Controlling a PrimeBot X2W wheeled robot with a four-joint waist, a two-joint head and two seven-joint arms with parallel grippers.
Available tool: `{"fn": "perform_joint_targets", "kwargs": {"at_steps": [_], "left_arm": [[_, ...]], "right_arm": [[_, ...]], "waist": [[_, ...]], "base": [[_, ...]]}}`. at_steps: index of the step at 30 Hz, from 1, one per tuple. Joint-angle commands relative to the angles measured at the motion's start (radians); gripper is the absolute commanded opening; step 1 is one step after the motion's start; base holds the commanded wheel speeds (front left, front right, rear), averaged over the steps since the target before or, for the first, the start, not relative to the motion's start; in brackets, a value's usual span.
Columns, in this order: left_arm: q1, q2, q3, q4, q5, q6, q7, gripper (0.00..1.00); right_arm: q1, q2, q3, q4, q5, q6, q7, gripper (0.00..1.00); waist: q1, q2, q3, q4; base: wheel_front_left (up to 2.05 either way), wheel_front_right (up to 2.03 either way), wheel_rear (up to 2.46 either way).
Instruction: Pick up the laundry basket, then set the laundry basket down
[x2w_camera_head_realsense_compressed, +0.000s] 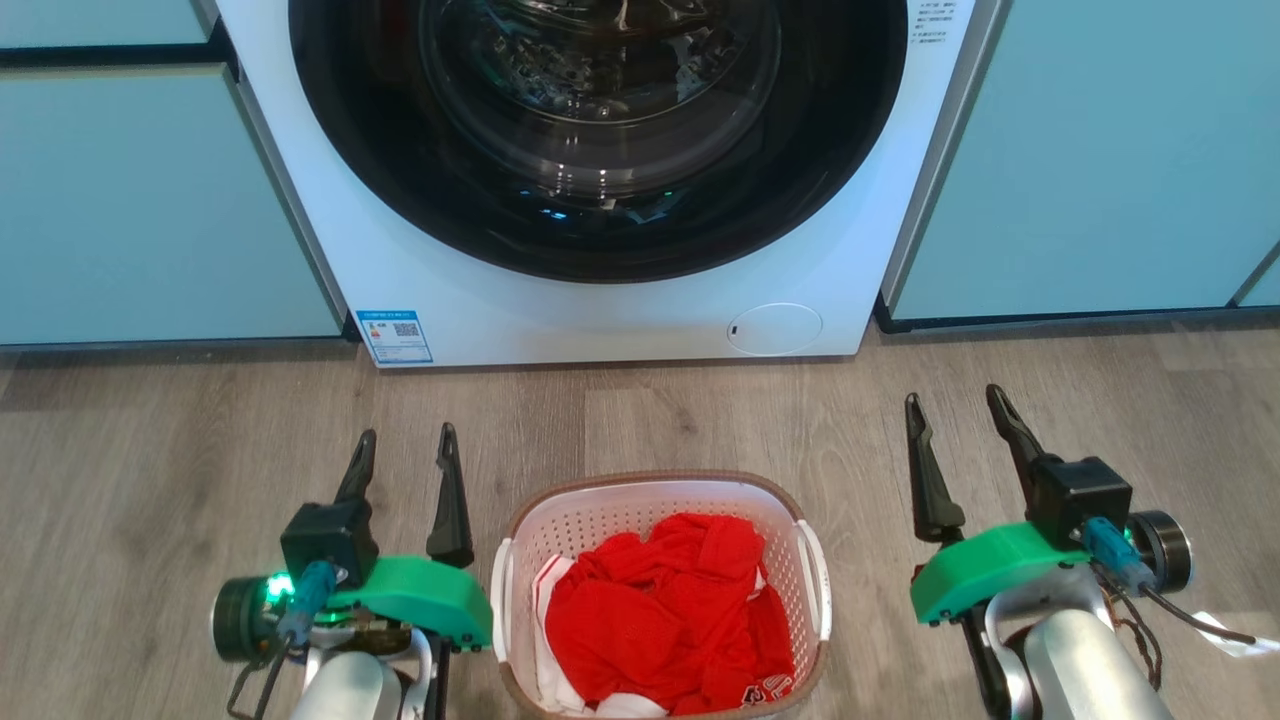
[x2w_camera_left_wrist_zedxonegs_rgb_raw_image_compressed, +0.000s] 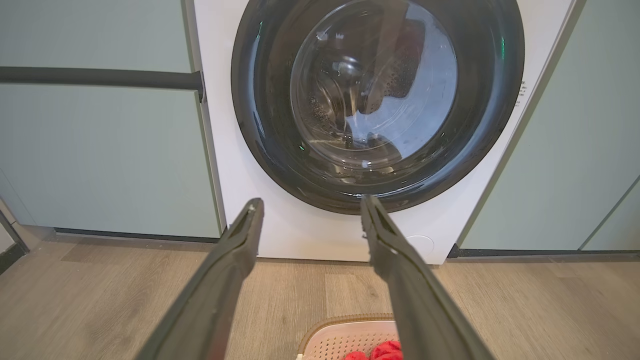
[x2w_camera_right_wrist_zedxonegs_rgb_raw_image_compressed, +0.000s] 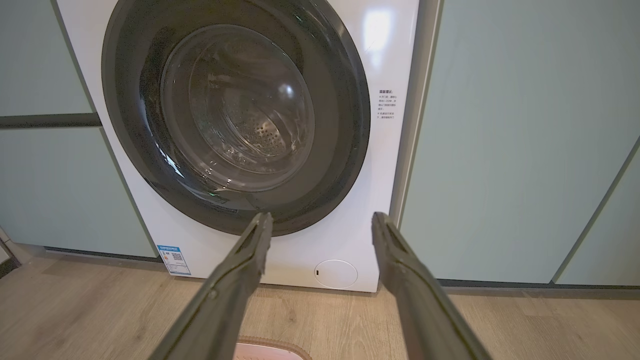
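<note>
The laundry basket, white with perforated walls and a brown rim, stands on the wooden floor at the bottom middle of the head view, with red and white clothes inside. A white handle shows on each of its sides. My left gripper hovers open just left of the basket, nothing between its fingers. Well clear to the basket's right, my right gripper is open and holds nothing. The basket's far rim peeks in at the bottom of the left wrist view, and its brown edge in the right wrist view.
A white front-loading washing machine with a dark round door stands right behind the basket. Pale green cabinet fronts flank it on both sides. Bare wooden floor lies left and right of the basket.
</note>
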Motion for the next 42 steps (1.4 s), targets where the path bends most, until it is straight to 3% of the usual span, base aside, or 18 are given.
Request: {"fn": "perform_joint_targets", "kwargs": {"at_steps": [1, 11, 18, 33, 42], "left_arm": [[-0.047, -0.004, 0.026, -0.028, 0.001, -0.004, -0.005, 1.00], [-0.044, -0.004, 0.017, 0.002, -0.016, -0.003, -0.005, 1.00], [-0.085, -0.004, 0.001, 0.090, -0.034, -0.008, -0.005, 1.00], [-0.360, -0.004, -0.062, 0.488, -0.105, -0.066, -0.005, 1.00], [-0.533, -0.004, -0.148, 0.755, -0.167, -0.118, -0.005, 1.00]], "right_arm": [[-0.049, -0.006, 0.018, -0.028, -0.005, 0.007, -0.012, 1.00], [-0.050, -0.005, 0.024, -0.022, -0.013, 0.007, -0.012, 1.00], [-0.078, -0.005, 0.017, 0.040, -0.041, 0.007, -0.010, 1.00], [-0.288, -0.005, 0.019, 0.269, -0.050, 0.007, 0.030, 1.00], [-0.431, -0.005, 0.025, 0.463, 0.016, 0.007, 0.045, 1.00]], "waist": [[0.0000, 0.0000, -0.001, 0.000], [0.0000, 0.0000, 0.007, -0.003], [0.0000, 0.0000, 0.097, 0.001], [0.0000, 0.0000, 0.397, 0.017], [0.0000, 0.0000, 0.554, 0.015]], "base": [[0.00, 0.00, 0.00], [0.00, 0.00, 0.00], [0.00, 0.00, 0.00], [0.00, 0.00, 0.00], [0.00, 0.00, 0.00]]}}
